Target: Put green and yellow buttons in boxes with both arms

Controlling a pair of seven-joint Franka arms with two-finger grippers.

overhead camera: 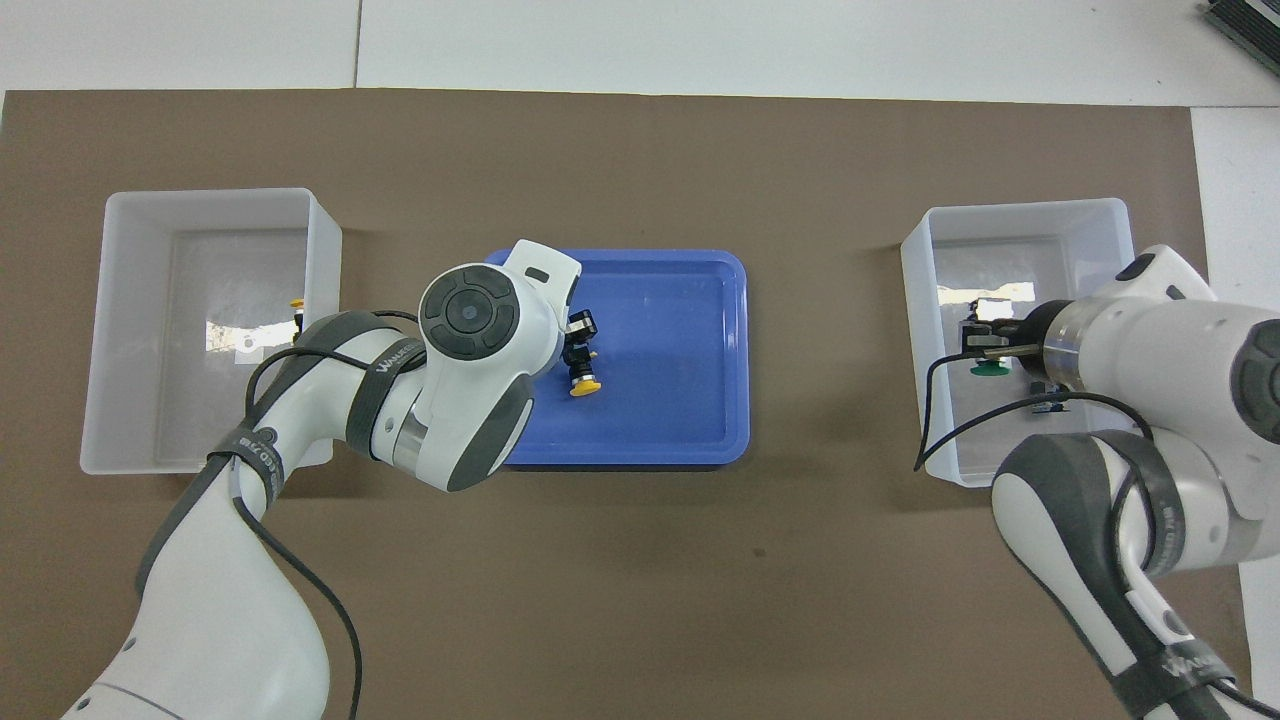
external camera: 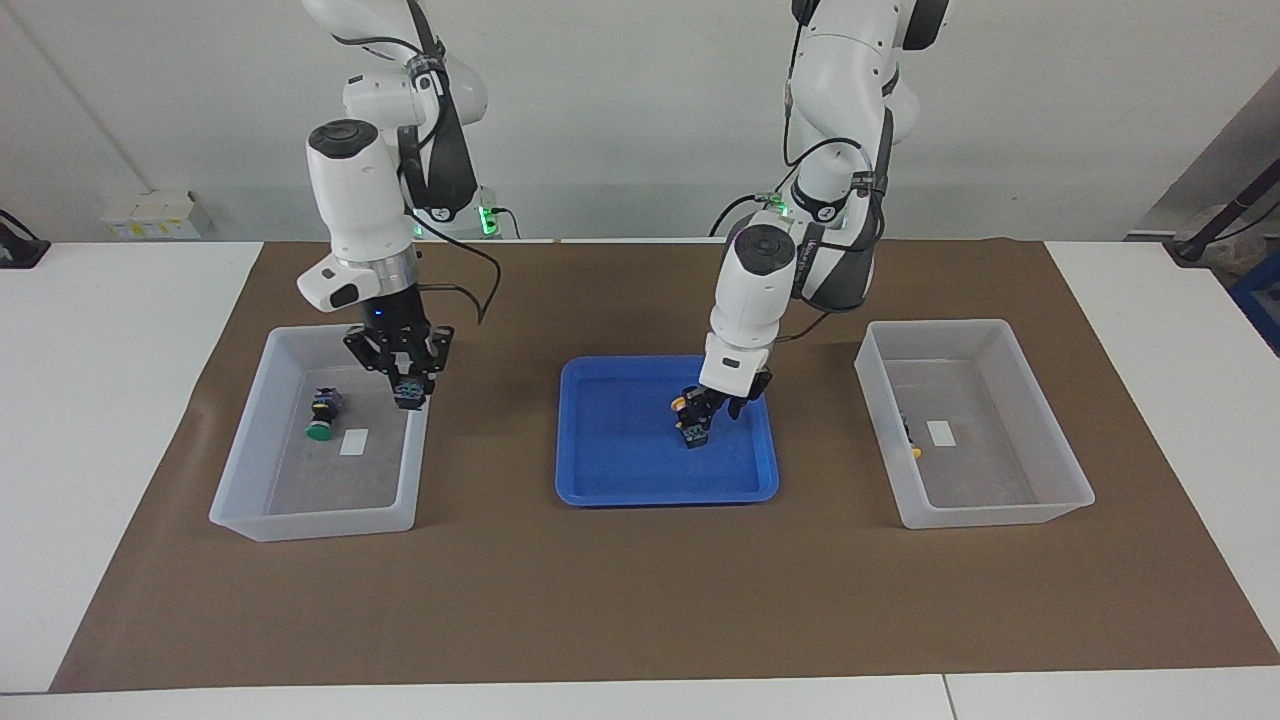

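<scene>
We see the right gripper (external camera: 407, 392) over the clear box (external camera: 250, 420) at the right arm's end of the table (external camera: 90, 400), its jaws closed on a green button (overhead camera: 990, 368) held above the box floor. A second green button (external camera: 322, 414) lies on its side in that same box, beside a white label (external camera: 354, 442).

The left gripper (external camera: 708, 408) is down in the blue tray (external camera: 640, 480) at the middle of the brown mat (external camera: 640, 600), right at a yellow button (overhead camera: 582, 377) lying there; its jaws stand about half open, but we cannot tell whether they grip the button.

The other yellow button (external camera: 911, 438) lies in the clear box (external camera: 1040, 480) at the left arm's end, against the wall nearest the tray
</scene>
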